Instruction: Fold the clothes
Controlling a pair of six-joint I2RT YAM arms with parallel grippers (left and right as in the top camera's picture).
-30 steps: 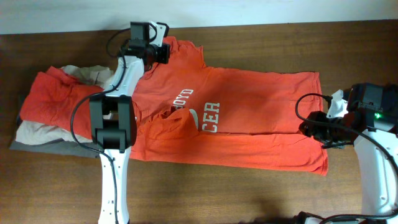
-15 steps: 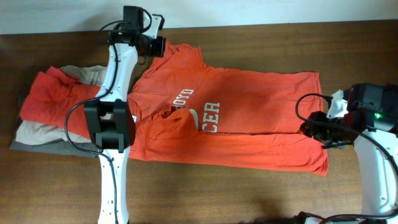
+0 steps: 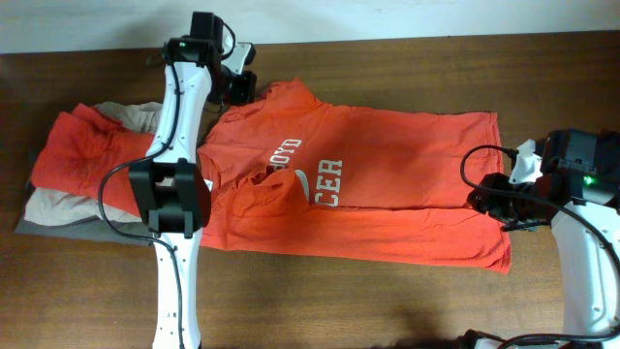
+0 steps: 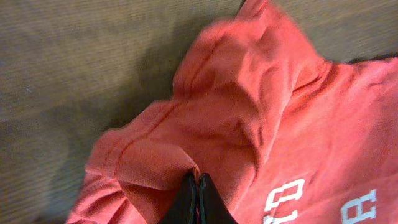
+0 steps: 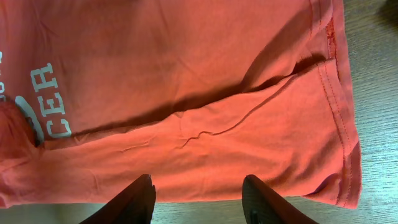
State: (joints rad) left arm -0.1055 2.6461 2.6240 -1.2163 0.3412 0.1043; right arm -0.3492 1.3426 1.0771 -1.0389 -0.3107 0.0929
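shirt (image 3: 387, 165): orange-red, flat at centre of the table (image 3: 387, 310), collar toward 9 o'clock, hem toward 3 o'clock, lettering face up.
pile (image 3: 73, 184): other garments, orange over beige and grey, touching the shirt's 9 o'clock end.
left gripper (image 3: 242, 85): at the shirt's 11 o'clock corner, clenched; looks pinched on a fold of the far sleeve.
right gripper (image 3: 489, 204): at the 3 o'clock hem, released, fingers apart, holding nothing.
done, as judged: near sleeve (image 3: 276, 189) bunched inward over the chest; a long crease runs along the 6 o'clock side, maybe a first fold.
left, as judged: far sleeve not yet brought in, body not halved, pile untouched. early in the task.
left wrist view only: closed tips (image 4: 198, 186) meeting a ridge of sleeve cloth, which the overhead view is too small to show.
right wrist view only: gap between the fingers (image 5: 198, 186), hem stitching, crease detail.
overhead only: whole layout, pile, both arms.
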